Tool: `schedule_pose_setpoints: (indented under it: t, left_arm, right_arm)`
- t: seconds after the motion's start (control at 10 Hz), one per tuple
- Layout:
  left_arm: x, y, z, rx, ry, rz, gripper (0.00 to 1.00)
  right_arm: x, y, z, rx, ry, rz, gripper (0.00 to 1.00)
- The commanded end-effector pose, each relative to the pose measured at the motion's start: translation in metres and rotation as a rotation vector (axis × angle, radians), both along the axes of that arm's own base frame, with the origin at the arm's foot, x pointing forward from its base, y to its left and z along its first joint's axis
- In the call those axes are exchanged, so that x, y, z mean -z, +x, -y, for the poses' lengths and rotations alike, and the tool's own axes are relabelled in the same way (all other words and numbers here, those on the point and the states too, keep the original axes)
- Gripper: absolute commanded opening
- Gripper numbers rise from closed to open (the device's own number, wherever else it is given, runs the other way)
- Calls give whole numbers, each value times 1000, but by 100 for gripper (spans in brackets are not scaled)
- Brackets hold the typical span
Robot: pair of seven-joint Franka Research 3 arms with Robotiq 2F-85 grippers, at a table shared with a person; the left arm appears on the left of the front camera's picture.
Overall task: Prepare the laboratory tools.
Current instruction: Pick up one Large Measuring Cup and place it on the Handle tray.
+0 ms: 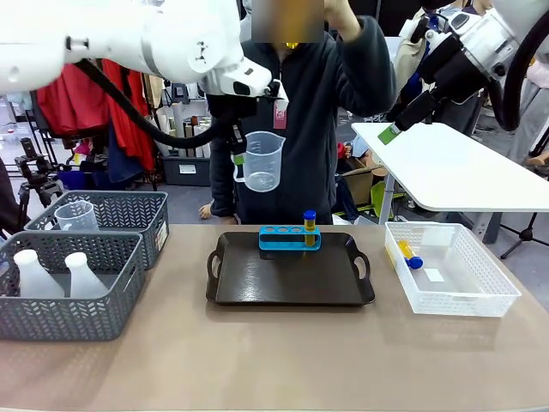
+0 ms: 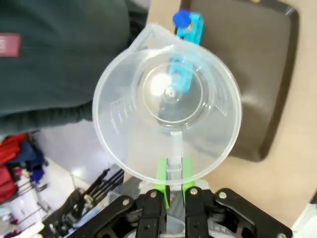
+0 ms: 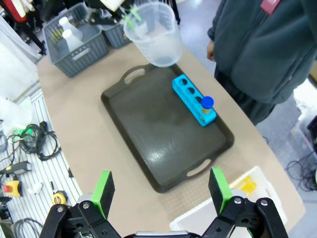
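Front: you have two flasks (image 1: 81, 275) in the near-left grey basket (image 1: 69, 322), two beakers (image 1: 262, 161), one of them aloft, and two tubes (image 1: 310, 225).
Left wrist: left gripper (image 2: 173, 167) pinches the raised beaker's handle.
Right wrist: right gripper (image 3: 161, 181) spread wide, empty, well apart from it.

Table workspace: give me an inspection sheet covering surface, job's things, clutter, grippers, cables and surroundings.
Surface: tan table, black tray centred.
Job's things: measuring beaker held aloft; one blue-capped tube upright in the blue rack; second tube lying in the white mesh basket; two white flasks in the near grey basket; second beaker in the far grey basket.
Clutter: nothing seen.
Grippers: left gripper shut on the beaker's handle; right gripper open, empty.
Cables: loose cables on the floor.
Surroundings: person in dark jacket opposite; white side table.
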State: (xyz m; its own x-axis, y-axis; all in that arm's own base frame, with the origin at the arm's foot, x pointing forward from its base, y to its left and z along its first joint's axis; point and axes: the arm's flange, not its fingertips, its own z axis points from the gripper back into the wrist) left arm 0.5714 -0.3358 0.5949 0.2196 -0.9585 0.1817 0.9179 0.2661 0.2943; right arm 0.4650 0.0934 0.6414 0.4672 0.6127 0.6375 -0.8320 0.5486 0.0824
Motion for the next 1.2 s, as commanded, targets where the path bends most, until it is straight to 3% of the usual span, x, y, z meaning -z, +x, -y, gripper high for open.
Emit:
schedule_pose_setpoints:
  t: [0.0, 0.7, 1.1]
  left_arm:
    - [9, 9, 10, 68, 13, -25, 0]
    - [69, 6, 35, 146, -29, -209, 0]
    - [73, 2, 37, 147, -47, -227, 0]
  right_arm:
    - [-1, -1, 1, -5, 5, -1, 100]
    - [-1, -1, 1, -5, 5, -1, 100]
    - [-1, -1, 1, -5, 5, -1, 100]
